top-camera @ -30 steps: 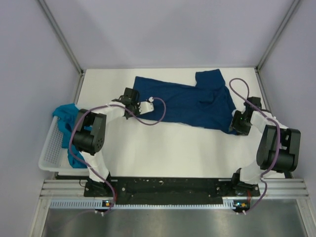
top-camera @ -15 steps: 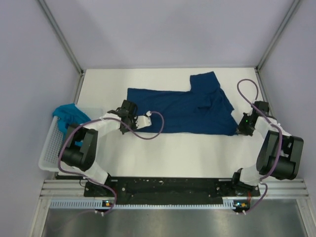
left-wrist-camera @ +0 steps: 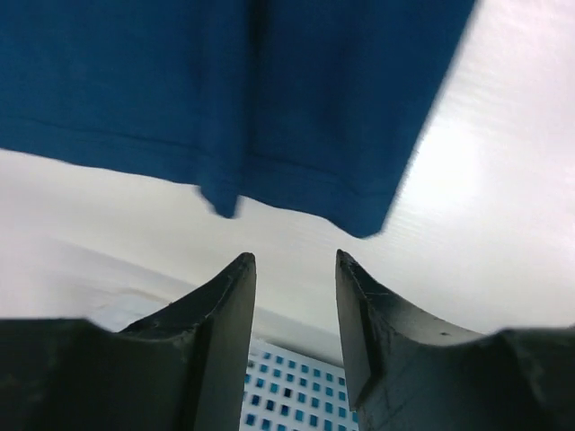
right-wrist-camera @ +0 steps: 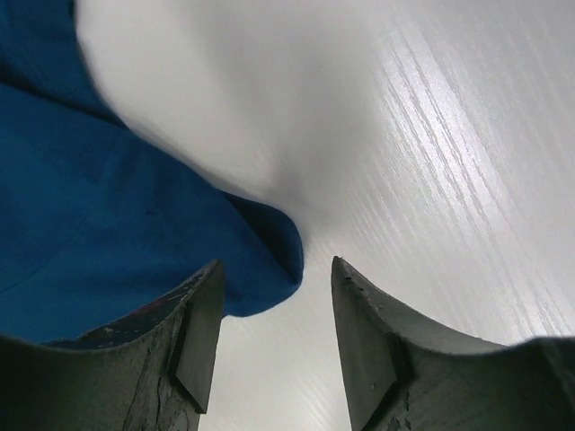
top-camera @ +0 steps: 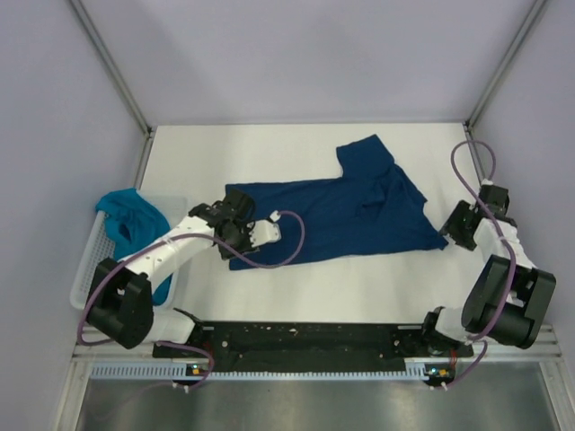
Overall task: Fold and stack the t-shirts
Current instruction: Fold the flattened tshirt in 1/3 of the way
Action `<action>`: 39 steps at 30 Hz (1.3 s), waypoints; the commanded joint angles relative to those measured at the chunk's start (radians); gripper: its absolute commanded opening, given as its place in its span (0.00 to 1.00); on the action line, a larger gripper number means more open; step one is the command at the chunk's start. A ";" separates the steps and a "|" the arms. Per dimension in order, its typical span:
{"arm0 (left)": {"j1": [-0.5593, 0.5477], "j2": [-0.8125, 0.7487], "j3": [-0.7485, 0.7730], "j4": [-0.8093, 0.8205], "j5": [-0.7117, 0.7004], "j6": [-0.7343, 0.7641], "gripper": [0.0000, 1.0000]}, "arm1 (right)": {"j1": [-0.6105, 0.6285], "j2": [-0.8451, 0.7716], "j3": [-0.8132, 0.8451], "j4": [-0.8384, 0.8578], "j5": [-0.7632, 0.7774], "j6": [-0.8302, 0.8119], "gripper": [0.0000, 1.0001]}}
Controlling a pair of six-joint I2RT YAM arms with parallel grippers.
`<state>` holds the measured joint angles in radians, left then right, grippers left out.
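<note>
**Navy shirt pulled nearer and let go at both ends**

Since the earlier frames the navy t-shirt (top-camera: 350, 211) has slid toward the arms and turned a little. The two arms have stayed near its ends.

Starting at the left, the white basket (top-camera: 92, 260) sits at the bench's edge with the teal t-shirt (top-camera: 133, 215) bunched in its far corner, not yet handled.

Just right of the basket, the left end effector (top-camera: 268, 233) hovers over the navy shirt's nearest end. In its wrist view the left end effector (left-wrist-camera: 295, 260) has its fingers parted and nothing between them. The stitched hem of the navy shirt (left-wrist-camera: 269, 90) lies just ahead of the tips.

The shirt lies flat on the bench (top-camera: 296, 305). Its long axis runs away from the basket, left to right, slightly tilted. The hem end appears to face the basket, and one sleeve points toward the far side.

On the side farthest from the basket, the right end effector (top-camera: 456, 224) is released too. In its wrist view a rounded corner of the cloth (right-wrist-camera: 108, 224) lies just beside the left finger, ahead of the open gap (right-wrist-camera: 274, 265), and is not gripped.

Each arm is close to its own end of the shirt. The left one looks nearer, almost over the hem. A fold would probably carry one end along this long axis toward the other, so each end effector would have to come down onto the edge in front of it.
</note>
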<state>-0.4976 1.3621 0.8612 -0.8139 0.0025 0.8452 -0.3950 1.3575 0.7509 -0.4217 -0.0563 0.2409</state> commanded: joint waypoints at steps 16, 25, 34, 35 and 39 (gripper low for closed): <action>0.005 0.262 0.176 0.223 -0.067 -0.047 0.40 | 0.444 0.147 0.217 0.047 -0.185 0.024 0.31; 0.068 0.407 0.237 0.275 -0.196 -0.124 0.16 | 0.414 0.302 0.193 0.032 -0.025 0.021 0.27; 0.182 0.512 0.355 0.269 -0.253 -0.251 0.24 | 0.400 0.264 0.202 -0.006 0.038 -0.009 0.29; 0.189 0.506 0.364 0.256 -0.237 -0.267 0.26 | 0.400 0.255 0.220 -0.024 0.050 -0.018 0.29; 0.195 0.408 0.352 0.211 -0.109 -0.268 0.36 | 0.432 0.209 0.298 -0.065 0.084 -0.064 0.33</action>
<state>-0.3248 1.8538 1.2083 -0.5499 -0.1703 0.6132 0.0177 1.6382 0.9546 -0.4431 -0.0689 0.2348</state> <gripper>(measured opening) 0.314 0.311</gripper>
